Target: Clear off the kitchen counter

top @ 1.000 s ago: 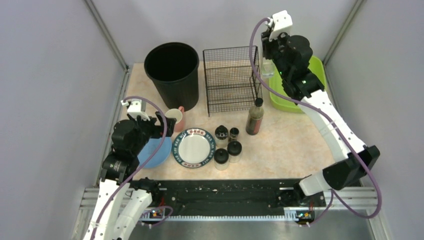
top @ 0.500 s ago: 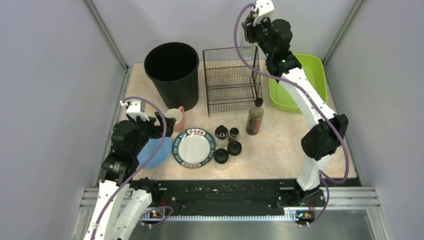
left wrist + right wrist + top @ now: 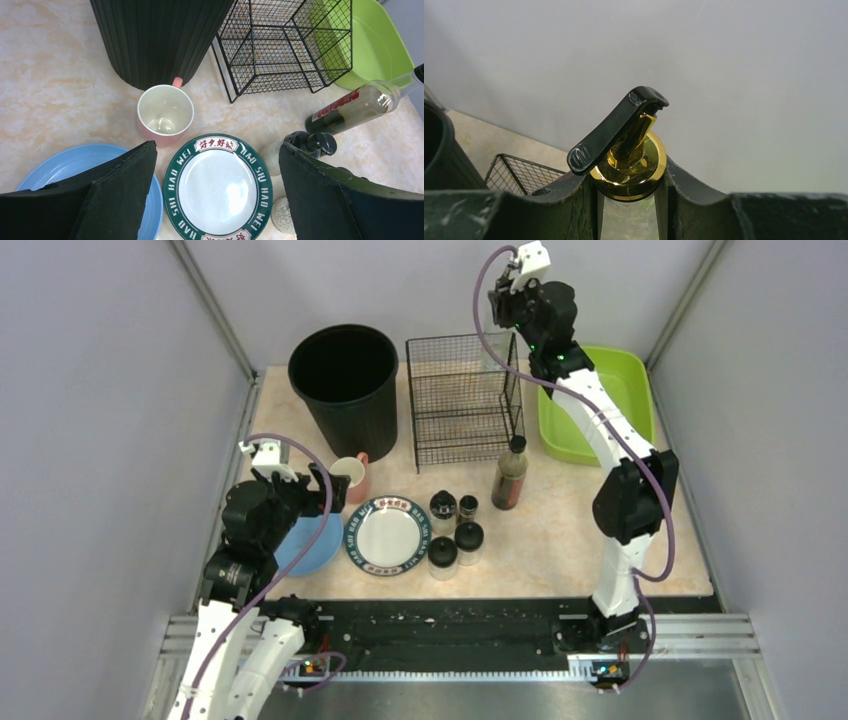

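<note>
gripping a clear bottle (image 3: 626, 222) by its gold-collared neck, the right gripper (image 3: 628, 189) hangs high beside the wire rack (image 3: 460, 405); the left gripper (image 3: 217, 155) hovers, jaws wide apart, above a green-rimmed plate (image 3: 218, 200) on the kitchen counter (image 3: 560, 525).

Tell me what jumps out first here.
The right hand is held high at the back, by the black wire rack, clamped on a clear glass bottle with a gold collar and black lever spout. On the beige speckled kitchen counter, a white plate with a green lettered rim sits front-centre beside dark-capped jars; a tall black ribbed bin stands back left.
</note>
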Robot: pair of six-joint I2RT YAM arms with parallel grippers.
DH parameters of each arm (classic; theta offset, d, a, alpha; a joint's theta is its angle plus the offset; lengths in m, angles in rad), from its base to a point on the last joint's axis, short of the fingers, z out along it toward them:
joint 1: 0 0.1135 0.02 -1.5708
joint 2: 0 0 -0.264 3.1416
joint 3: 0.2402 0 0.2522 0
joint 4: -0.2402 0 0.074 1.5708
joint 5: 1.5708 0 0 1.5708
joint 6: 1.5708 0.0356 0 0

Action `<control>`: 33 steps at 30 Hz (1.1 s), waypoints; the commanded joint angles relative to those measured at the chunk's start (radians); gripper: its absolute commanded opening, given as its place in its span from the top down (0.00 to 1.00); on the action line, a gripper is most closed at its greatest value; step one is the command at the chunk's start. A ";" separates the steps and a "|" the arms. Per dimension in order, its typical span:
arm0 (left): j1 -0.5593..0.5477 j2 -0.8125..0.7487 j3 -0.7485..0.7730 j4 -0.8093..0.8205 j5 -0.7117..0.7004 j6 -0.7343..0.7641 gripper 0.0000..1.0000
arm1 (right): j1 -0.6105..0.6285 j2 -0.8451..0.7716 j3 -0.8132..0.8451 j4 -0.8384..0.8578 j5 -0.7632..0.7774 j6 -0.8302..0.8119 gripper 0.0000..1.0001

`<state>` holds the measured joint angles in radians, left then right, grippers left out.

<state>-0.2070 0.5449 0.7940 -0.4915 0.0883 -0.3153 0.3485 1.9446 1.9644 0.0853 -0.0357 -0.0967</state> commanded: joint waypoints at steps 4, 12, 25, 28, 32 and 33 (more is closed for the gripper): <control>-0.005 -0.009 0.000 0.028 -0.015 0.007 0.04 | -0.029 0.026 0.043 0.110 0.032 0.030 1.00; -0.005 -0.009 -0.002 0.027 -0.019 0.008 0.04 | -0.047 0.031 -0.036 0.108 0.032 0.056 1.00; -0.005 -0.011 -0.003 0.028 -0.018 0.007 0.04 | -0.050 0.008 -0.297 0.221 0.048 0.076 1.00; -0.005 -0.011 -0.004 0.029 -0.018 0.007 0.04 | -0.049 0.007 -0.323 0.227 0.057 0.087 1.00; -0.005 -0.012 -0.003 0.028 -0.018 0.007 0.04 | -0.050 -0.009 -0.341 0.232 0.067 0.089 0.73; -0.005 -0.011 -0.004 0.028 -0.018 0.006 0.04 | -0.049 -0.017 -0.342 0.230 0.069 0.089 0.65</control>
<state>-0.2070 0.5449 0.7933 -0.4919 0.0830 -0.3153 0.3069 1.9797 1.6466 0.3077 0.0151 -0.0387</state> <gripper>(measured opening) 0.961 0.352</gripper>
